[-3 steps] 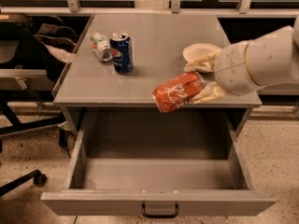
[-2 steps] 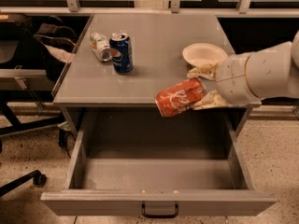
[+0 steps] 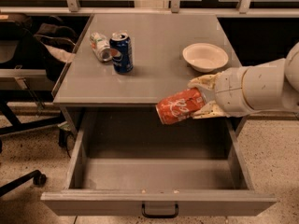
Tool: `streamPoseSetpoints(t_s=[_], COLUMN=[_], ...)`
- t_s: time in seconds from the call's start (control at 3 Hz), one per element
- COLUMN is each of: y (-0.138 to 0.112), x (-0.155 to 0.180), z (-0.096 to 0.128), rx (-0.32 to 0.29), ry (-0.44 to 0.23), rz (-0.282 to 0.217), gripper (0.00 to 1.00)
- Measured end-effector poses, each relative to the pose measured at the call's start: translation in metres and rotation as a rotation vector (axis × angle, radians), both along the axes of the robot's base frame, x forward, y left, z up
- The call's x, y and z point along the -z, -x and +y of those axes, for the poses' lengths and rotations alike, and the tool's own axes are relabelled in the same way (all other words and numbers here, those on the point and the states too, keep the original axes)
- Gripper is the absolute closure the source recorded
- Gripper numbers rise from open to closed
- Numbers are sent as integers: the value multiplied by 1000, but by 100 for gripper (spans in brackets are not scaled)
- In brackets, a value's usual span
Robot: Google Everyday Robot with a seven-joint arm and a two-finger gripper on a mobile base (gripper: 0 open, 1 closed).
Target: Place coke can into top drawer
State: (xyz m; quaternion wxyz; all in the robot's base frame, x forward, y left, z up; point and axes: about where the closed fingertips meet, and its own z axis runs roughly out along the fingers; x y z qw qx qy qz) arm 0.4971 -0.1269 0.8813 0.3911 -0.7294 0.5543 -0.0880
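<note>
coke can in end effector over top drawer: white Coca-Cola script | blue can: label reads Pepsi

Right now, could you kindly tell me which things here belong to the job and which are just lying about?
Job: coke can, held sideways in the tool, right of centre over the open top drawer.
Lying about, on the cabinet top: upright blue can; pale can on its side beside it; white bowl.

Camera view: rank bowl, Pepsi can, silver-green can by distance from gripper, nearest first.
Gripper holds the coke can over the top drawer.
1. Bowl, right, just behind.
2. Pepsi can, back left.
3. Silver-green can, farthest left, lying down.
</note>
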Motion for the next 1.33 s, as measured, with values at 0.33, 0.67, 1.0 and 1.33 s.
streamPoseSetpoints(t_s=[0.33, 0.67, 1.0, 1.33], y=[14, 25, 31, 33], x=[17, 32, 59, 86], z=[-1, -1, 2, 2], rx=[20, 30, 27, 16], ry=[-48, -85, -128, -189], rz=[42, 82, 125, 143], gripper=[100, 100, 100, 100])
